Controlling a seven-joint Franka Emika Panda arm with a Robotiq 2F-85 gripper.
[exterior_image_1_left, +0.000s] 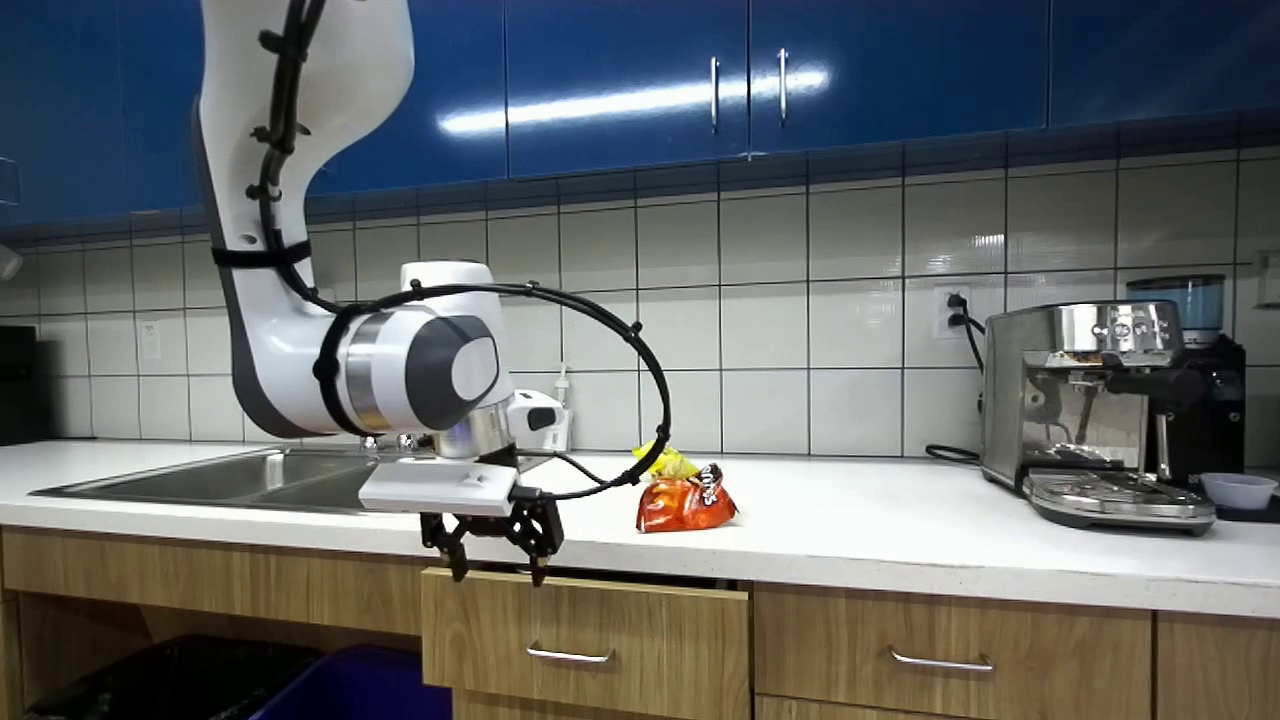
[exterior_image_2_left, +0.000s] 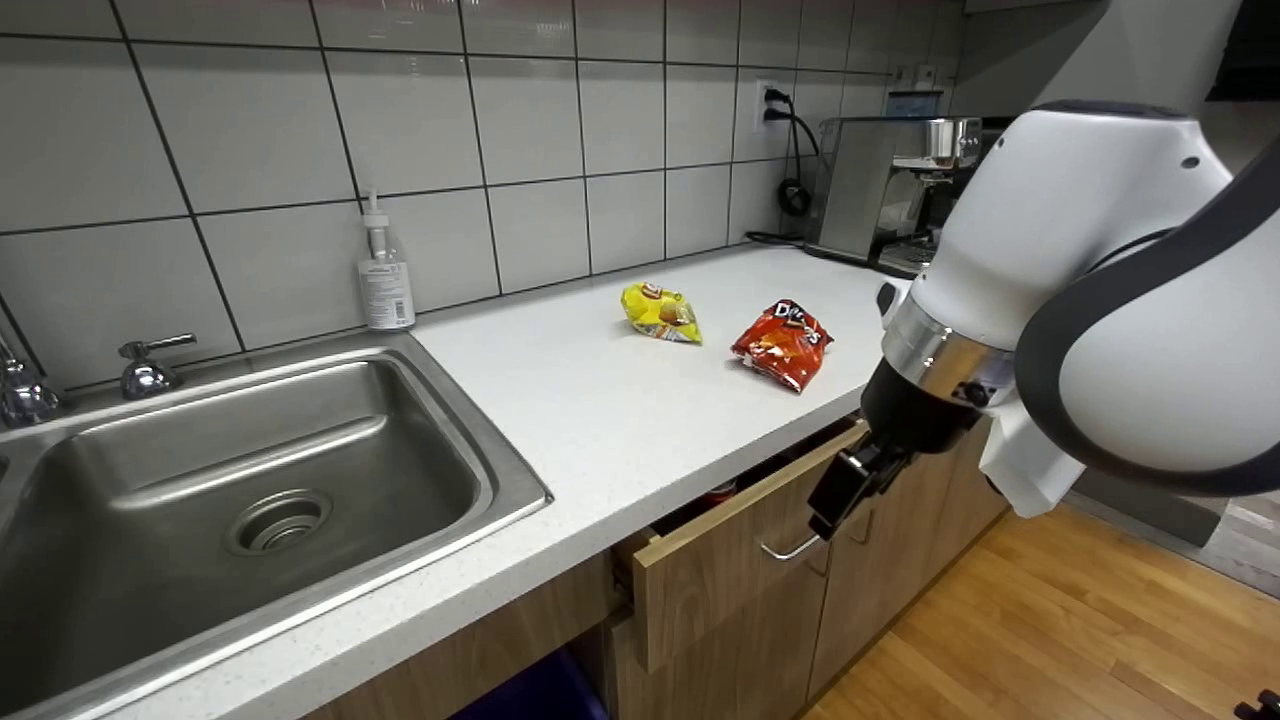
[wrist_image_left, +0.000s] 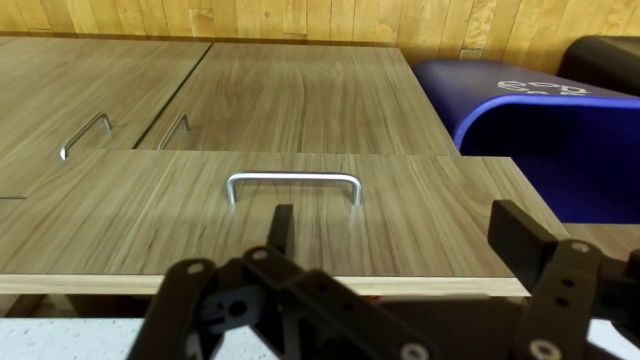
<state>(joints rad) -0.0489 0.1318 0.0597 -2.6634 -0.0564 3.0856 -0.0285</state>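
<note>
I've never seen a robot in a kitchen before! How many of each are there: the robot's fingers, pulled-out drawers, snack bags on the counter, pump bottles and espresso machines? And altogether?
Fingers: 2, standing apart
Pulled-out drawer: 1
Snack bags: 2, one yellow, one red
Pump bottle: 1
Espresso machine: 1
Total: 7

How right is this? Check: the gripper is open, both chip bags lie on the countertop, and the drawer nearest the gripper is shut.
One error: the drawer stands partly open, not shut, as an exterior view shows. The gripper is open, and the red bag and yellow bag lie on the countertop.
</note>
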